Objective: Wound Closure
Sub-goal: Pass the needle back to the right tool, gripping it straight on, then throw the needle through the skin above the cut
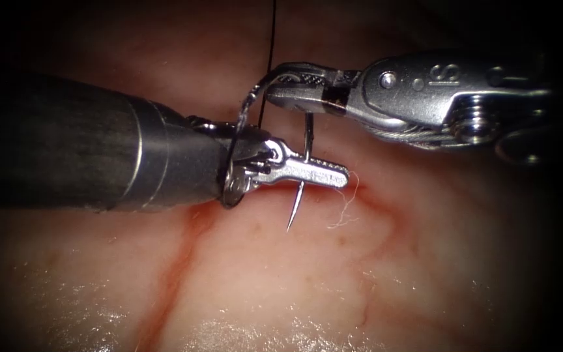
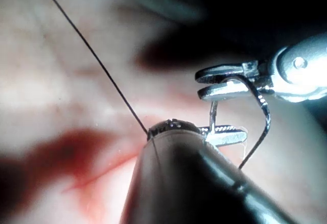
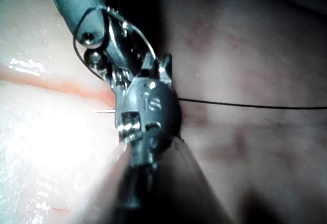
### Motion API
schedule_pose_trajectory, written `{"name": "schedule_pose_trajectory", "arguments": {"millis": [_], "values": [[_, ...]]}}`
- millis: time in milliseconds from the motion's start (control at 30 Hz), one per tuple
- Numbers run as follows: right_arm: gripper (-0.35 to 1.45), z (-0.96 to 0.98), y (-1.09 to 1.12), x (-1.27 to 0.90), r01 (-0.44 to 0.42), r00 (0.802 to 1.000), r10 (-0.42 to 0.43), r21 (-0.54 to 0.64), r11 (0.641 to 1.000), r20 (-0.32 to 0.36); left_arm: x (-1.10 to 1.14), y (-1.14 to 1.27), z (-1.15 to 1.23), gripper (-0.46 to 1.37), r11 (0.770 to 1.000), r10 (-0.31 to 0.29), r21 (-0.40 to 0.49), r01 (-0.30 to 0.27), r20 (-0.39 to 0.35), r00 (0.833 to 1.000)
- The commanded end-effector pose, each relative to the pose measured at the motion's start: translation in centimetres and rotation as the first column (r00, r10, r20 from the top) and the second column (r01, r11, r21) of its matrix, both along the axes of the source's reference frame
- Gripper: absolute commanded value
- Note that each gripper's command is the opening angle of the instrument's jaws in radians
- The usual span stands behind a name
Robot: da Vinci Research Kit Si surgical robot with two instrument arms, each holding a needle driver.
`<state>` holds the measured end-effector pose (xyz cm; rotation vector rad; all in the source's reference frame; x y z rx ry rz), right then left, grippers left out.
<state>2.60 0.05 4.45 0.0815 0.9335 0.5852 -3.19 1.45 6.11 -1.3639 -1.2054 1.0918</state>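
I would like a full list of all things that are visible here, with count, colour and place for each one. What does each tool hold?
tissue: one, pale pink, under both tools.
cut: one, reddish line, running left to right behind the left tool's jaws.
red fluid: one smear, red, running down from the cut.
needle: one, silver, curved, above the tissue and not in it; its tip points down, below the cut.
thread: one, black, running up from the needle's rear end.
loose fibre: one, white, hanging from the left tool's tip.
left tool: one, silver jaws on a dark shaft, shut on the needle near its tip.
right tool: one, silver, shut on the needle further back along its curve.
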Motion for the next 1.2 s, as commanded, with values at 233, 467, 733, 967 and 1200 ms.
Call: {"name": "schedule_pose_trajectory", "arguments": {"millis": [233,467,733,967,1200], "values": [[-0.35,-0.07,0.01,0.00,-0.028,1.000,0.028,0.019,0.999,0.010,-0.01,0.00,-0.03,1.17,1.000,0.004,-0.005,-0.004,0.008,1.000],[-0.35,-0.10,0.00,-0.12,-0.043,0.999,0.043,0.054,0.998,-0.003,0.12,0.22,-0.04,1.36,0.989,-0.094,-0.120,0.083,-0.090,0.991],[-0.35,-0.08,0.02,-0.58,-0.059,0.998,0.054,0.127,0.990,0.041,0.63,0.78,-0.27,1.33,0.927,-0.166,-0.363,0.091,-0.181,0.969],[-0.35,-0.05,0.05,-0.96,-0.131,0.989,0.109,0.246,0.960,0.101,1.14,1.25,-0.53,1.27,0.805,-0.256,-0.587,0.086,-0.213,0.943],[-0.35,0.04,0.12,-1.13,-0.198,0.978,0.168,0.286,0.938,0.127,1.45,1.07,-0.55,1.12,0.764,-0.262,-0.642,0.058,-0.226,0.938]]}}
